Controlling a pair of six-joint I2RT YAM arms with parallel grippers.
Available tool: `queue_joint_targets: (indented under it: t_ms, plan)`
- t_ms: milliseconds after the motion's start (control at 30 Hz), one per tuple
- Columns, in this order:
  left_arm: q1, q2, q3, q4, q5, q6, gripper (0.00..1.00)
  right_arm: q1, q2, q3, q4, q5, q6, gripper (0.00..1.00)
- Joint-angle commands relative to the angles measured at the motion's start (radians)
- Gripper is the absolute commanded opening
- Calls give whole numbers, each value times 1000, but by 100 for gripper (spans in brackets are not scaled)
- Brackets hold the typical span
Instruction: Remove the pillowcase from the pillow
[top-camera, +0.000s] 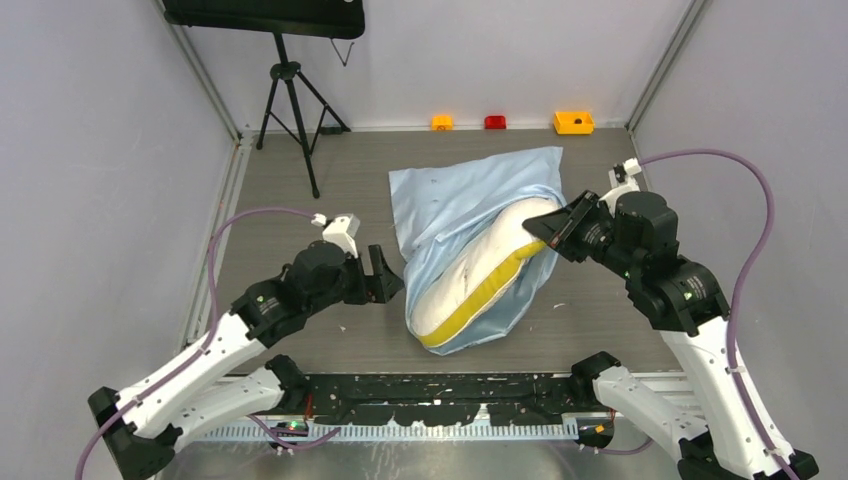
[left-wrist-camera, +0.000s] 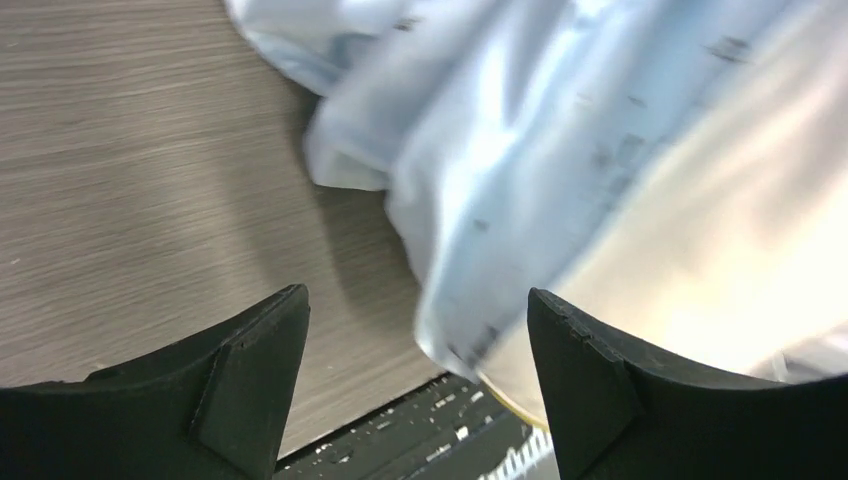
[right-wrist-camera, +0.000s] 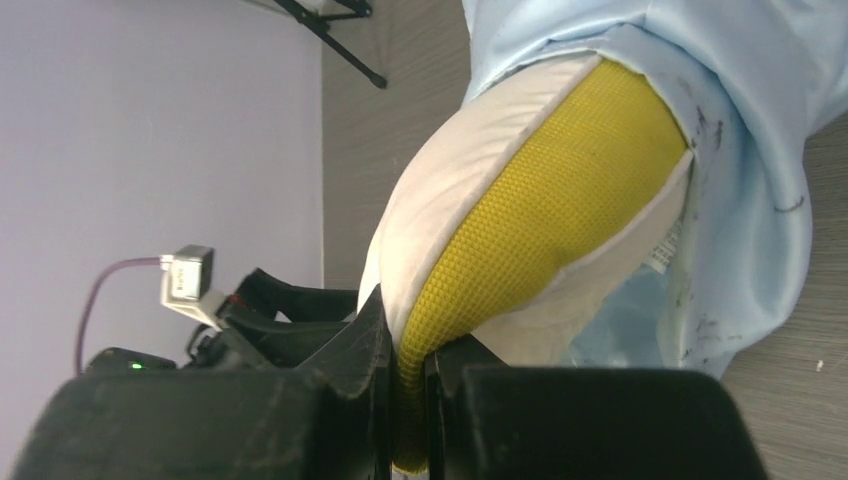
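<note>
Around the middle of the desk (top-camera: 330, 340), the light-blue pillowcase (top-camera: 450, 195) partly wraps the white pillow (top-camera: 480, 265), leaving its yellow band exposed. Bare desk lies toward the left edge. The right hand (top-camera: 548, 228) is clamped on the pillow's band. The left hand (top-camera: 385, 275), fingers apart, hovers just beside the pillowcase.

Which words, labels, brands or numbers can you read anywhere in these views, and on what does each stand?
No text can be read in any view.
Small white tag on the pillow: too small to read.
Dark marks on the pillowcase: blurred specks, not legible letters.
</note>
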Motion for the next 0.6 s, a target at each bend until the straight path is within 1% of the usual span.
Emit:
queue_joint_targets:
  t_ms: [0,133,200,300,400,433,467,533,567]
  plan:
    - [2,-29,37,63,253,95,82,-4,-49,-33,171,-110,-114,0]
    - [-1,44,37,143,365,130,82,-3,-69,-59,171,-133,-129,0]
    - [-1,87,39,175,384,141,82,-2,-76,-61,171,-140,-126,0]
    - [-1,130,37,190,325,161,81,-3,-81,-59,171,-154,-119,0]
    - [-1,178,43,201,286,185,78,-3,-81,-55,171,-164,-115,0]
    - [-1,200,43,204,276,191,76,-3,-81,-53,169,-167,-114,0]
    - [-1,211,44,197,232,190,73,-2,-81,-48,165,-169,-113,0]
    - [1,232,38,167,115,179,65,-2,-80,-35,156,-177,-115,0]
    - [3,240,27,162,62,170,63,-3,-79,-25,150,-182,-117,0]
